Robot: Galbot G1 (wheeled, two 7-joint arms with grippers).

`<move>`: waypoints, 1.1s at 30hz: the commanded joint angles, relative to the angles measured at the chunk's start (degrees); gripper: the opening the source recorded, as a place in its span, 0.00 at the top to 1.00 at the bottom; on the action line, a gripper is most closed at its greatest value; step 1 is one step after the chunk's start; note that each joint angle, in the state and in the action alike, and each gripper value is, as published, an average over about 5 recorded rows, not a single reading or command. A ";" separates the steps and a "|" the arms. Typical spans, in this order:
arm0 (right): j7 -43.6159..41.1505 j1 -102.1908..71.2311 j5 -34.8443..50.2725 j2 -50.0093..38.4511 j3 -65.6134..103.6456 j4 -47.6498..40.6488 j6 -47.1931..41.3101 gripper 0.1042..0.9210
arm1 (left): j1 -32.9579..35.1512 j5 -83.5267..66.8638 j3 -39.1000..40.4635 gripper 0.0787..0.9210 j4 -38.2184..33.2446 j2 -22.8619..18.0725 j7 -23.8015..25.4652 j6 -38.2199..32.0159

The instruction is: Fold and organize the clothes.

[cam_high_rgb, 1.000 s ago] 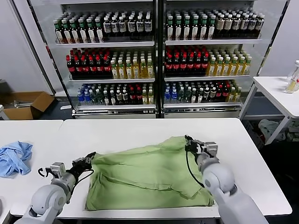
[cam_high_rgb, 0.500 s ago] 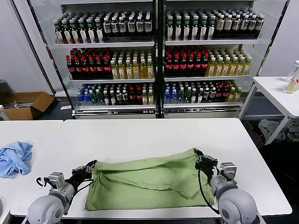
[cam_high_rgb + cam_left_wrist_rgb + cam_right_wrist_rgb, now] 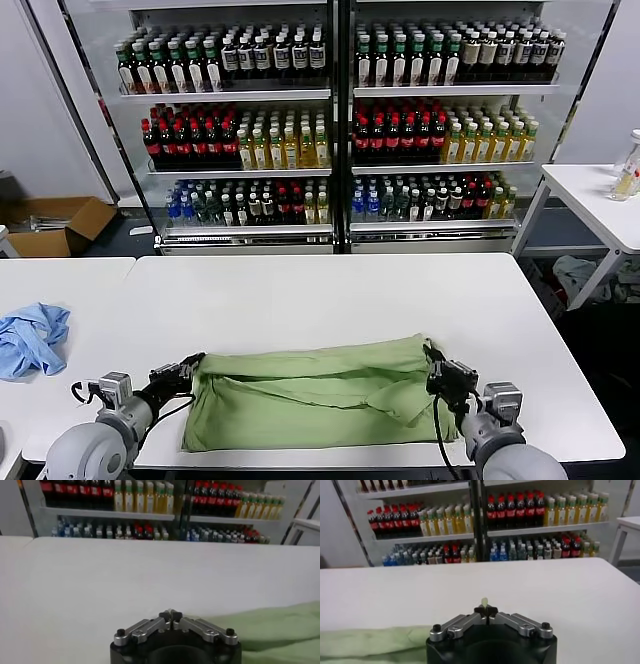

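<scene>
The light green polo shirt (image 3: pixel 315 395) lies folded into a wide band on the white table (image 3: pixel 330 290), near its front edge. Its back side faces up, so collar, buttons and print are hidden. My left gripper (image 3: pixel 188 367) is shut on the shirt's left upper corner. My right gripper (image 3: pixel 435 365) is shut on the right upper corner. In the right wrist view a sliver of green cloth (image 3: pixel 484 602) sticks out between the closed fingertips (image 3: pixel 485 610). In the left wrist view the fingertips (image 3: pixel 170 615) are pressed together, with green cloth (image 3: pixel 270 627) beside them.
A light blue garment (image 3: pixel 32 338) lies crumpled on the neighbouring table at the left. Glass-door coolers (image 3: pixel 335 120) full of bottles stand behind. Another white table (image 3: pixel 600 200) stands at the right. A cardboard box (image 3: pixel 55 225) sits on the floor at the left.
Both grippers have pulled the shirt's far edge toward the table's front, folding it over. The shirt has gone from a broad sheet to a narrower band.
</scene>
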 commanded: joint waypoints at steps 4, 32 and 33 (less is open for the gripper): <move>0.05 -3.58 -4.81 0.64 0.27 -1.48 0.00 0.99 | 0.97 2.39 -1.02 0.96 -0.82 -0.43 -0.70 3.40; 2.11 -2.77 -11.02 1.72 -2.60 0.07 0.02 0.13 | 4.44 -1.82 8.88 0.12 -9.19 -13.23 -33.51 -3.39; 2.12 -2.81 -11.15 1.79 -2.66 0.10 0.01 0.13 | 4.07 -2.26 8.96 0.12 -8.89 -13.52 -34.01 -3.46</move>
